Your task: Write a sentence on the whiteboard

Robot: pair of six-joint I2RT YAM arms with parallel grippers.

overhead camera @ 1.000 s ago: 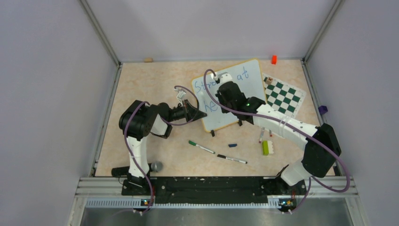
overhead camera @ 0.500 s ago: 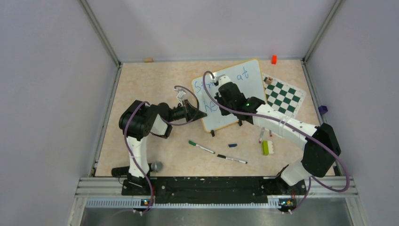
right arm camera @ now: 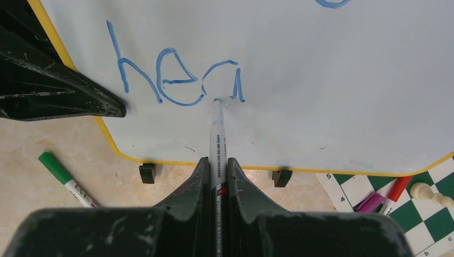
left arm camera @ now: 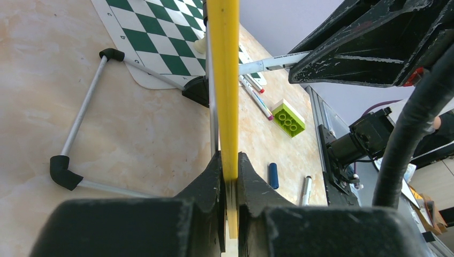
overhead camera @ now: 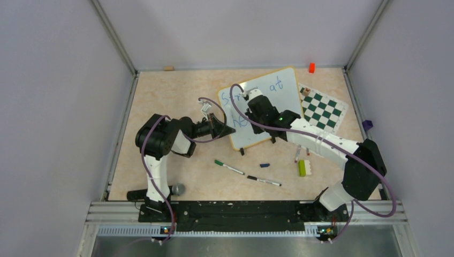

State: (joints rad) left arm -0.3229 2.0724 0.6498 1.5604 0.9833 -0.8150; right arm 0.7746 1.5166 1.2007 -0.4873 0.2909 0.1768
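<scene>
Left end effector pinches the whiteboard by its yellow rim, likely to steady it on the table, far middle. Right end effector clamps a marker, tip touching the board at "hea". The sentence looks unfinished.

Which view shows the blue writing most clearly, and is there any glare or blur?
Right wrist view: blue writing crisp on the whiteboard, no glare, right gripper holding the marker dark and soft up close. Top external view: even light, faint shadows, writing small, partly behind the right arm. Left wrist view: board edge-on in the left gripper, no writing visible.
</scene>
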